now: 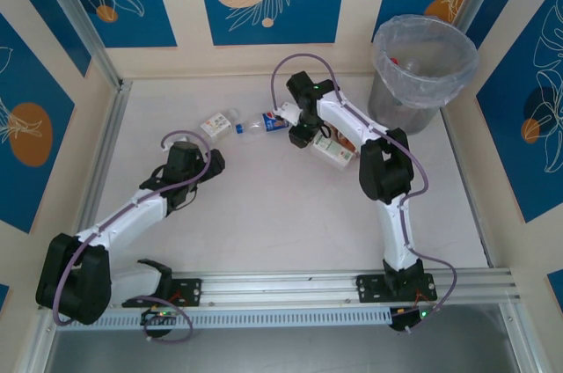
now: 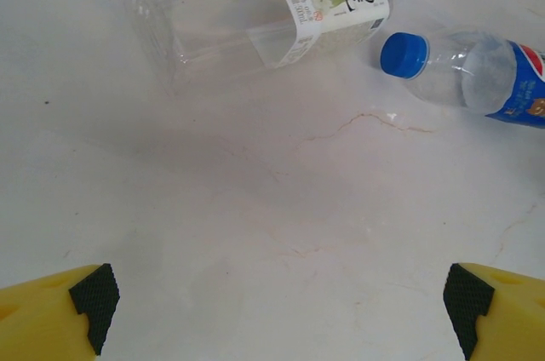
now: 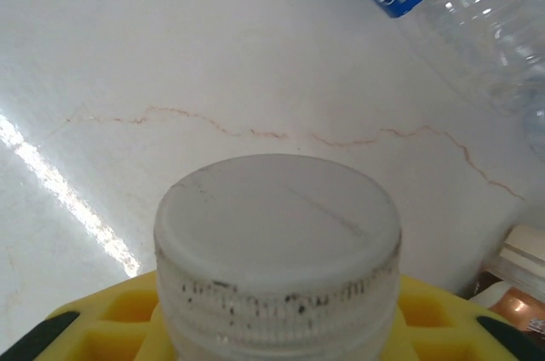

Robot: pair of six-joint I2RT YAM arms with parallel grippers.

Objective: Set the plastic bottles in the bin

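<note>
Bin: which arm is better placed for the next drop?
Right. The right gripper is shut on a white-capped bottle, and the bin stands on that side of the table. The left gripper is open, empty and farther from the bin.

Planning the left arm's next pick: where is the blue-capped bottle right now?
In the top view the blue-capped bottle lies far back on the table, just right of the white-labelled bottle.

Smooth white stone-look table (image 2: 255, 208), faintly glossy, with thin reddish veins. The blue-labelled bottle (image 2: 477, 71) is clear, glossy plastic, its cap smooth. Near it, a white cap (image 3: 277, 233) looks matt, ribbed and scuffed. Well away from it, the bin (image 1: 409, 111) carries crinkled clear film
</note>
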